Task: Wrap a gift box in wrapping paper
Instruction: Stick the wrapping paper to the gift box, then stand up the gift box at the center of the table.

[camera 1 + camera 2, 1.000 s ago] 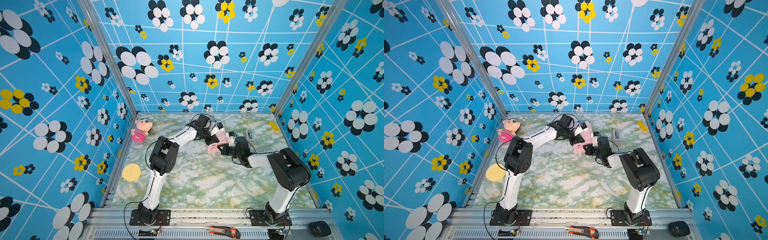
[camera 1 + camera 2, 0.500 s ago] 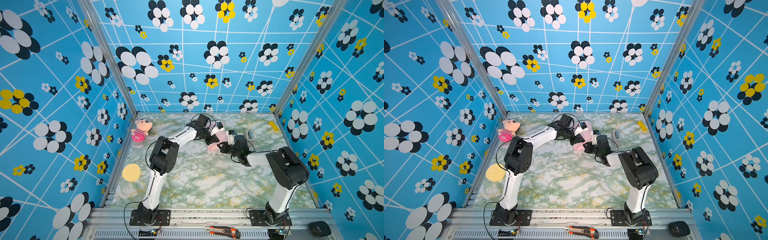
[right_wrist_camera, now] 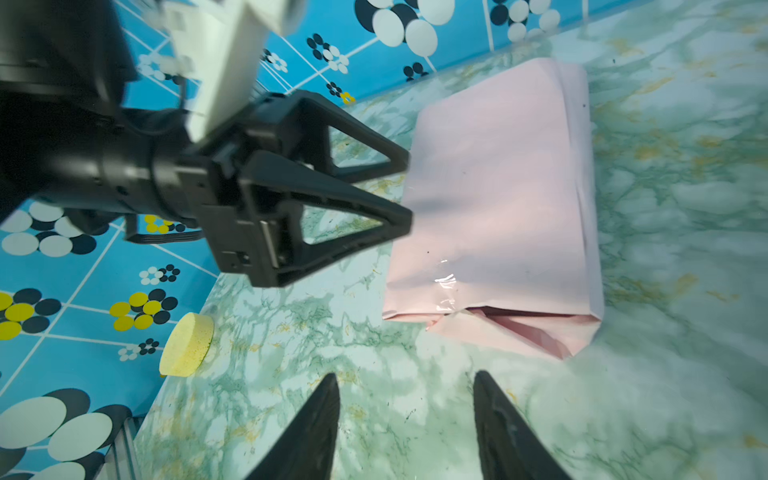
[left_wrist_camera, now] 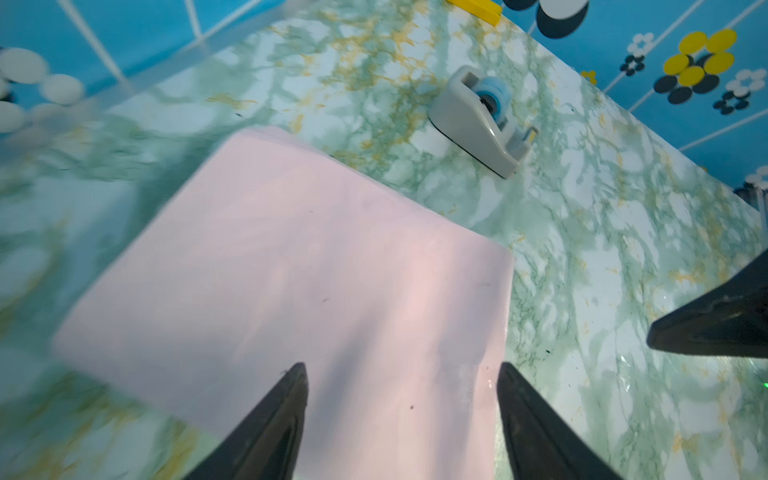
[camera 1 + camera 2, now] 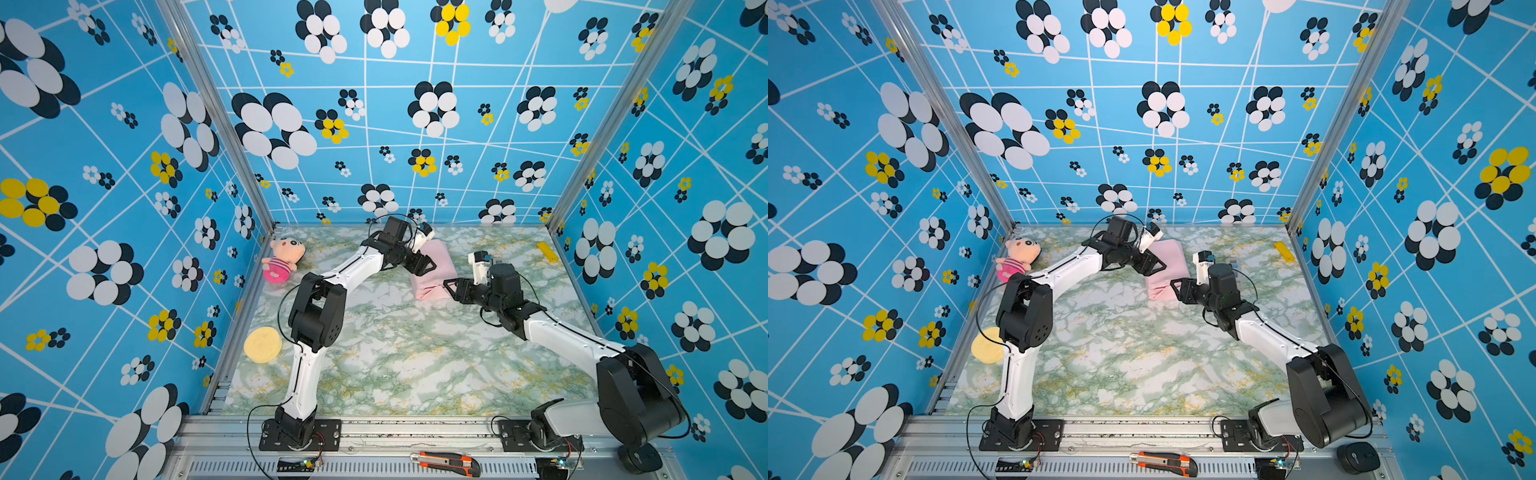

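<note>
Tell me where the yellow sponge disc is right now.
In both top views the yellow sponge disc lies at the left edge of the marble table, just outside the elbow of the left arm, nearer the front than the plush doll.

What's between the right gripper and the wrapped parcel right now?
Nothing: the right wrist view shows only bare marble table between the open right gripper and the folded end of the wrapping paper.

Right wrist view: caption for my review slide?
Wrapping paper taped into a parcel on the table, one end gaping; left jaws and right jaws open, neither holding it.
</note>
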Controlling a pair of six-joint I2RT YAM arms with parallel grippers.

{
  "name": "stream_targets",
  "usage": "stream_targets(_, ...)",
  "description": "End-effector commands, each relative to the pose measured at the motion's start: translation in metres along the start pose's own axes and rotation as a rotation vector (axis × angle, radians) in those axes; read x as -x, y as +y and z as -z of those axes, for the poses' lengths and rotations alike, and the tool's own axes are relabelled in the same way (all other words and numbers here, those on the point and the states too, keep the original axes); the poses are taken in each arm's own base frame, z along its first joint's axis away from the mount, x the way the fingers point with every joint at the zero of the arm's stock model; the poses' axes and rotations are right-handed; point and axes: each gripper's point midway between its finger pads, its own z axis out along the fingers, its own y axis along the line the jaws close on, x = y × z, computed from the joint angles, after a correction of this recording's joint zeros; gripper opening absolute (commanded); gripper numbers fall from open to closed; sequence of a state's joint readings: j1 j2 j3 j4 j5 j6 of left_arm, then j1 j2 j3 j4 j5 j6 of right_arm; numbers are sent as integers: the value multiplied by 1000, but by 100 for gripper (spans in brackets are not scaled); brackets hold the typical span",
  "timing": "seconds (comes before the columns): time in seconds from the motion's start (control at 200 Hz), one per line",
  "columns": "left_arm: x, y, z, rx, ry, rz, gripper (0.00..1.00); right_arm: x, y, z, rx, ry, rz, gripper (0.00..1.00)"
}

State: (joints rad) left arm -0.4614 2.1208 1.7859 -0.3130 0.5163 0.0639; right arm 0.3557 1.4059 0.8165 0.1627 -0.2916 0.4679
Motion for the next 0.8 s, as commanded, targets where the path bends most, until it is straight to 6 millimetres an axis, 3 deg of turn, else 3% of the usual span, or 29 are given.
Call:
stream_targets(0.0, 23, 30, 48, 138, -74, 251, 83, -5, -39, 5, -174, 156, -137, 57)
stream_targets(0.17, -11, 62, 64, 184, -11, 588, 92, 8, -59, -16, -239, 329, -163, 61)
stream_targets(0.365, -46, 64, 43, 110, 22, 762, 96, 10, -75, -60, -205, 452, -201, 63)
stream_targets(0.56, -53, 60, 21, 25, 19, 842, 98, 14, -71, -90, -128, 488, -230, 63)
stream_targets(0.795, -61, 53, 3, 2, 42, 849, 95, -8, -61, -95, -68, 544, -266, 58)
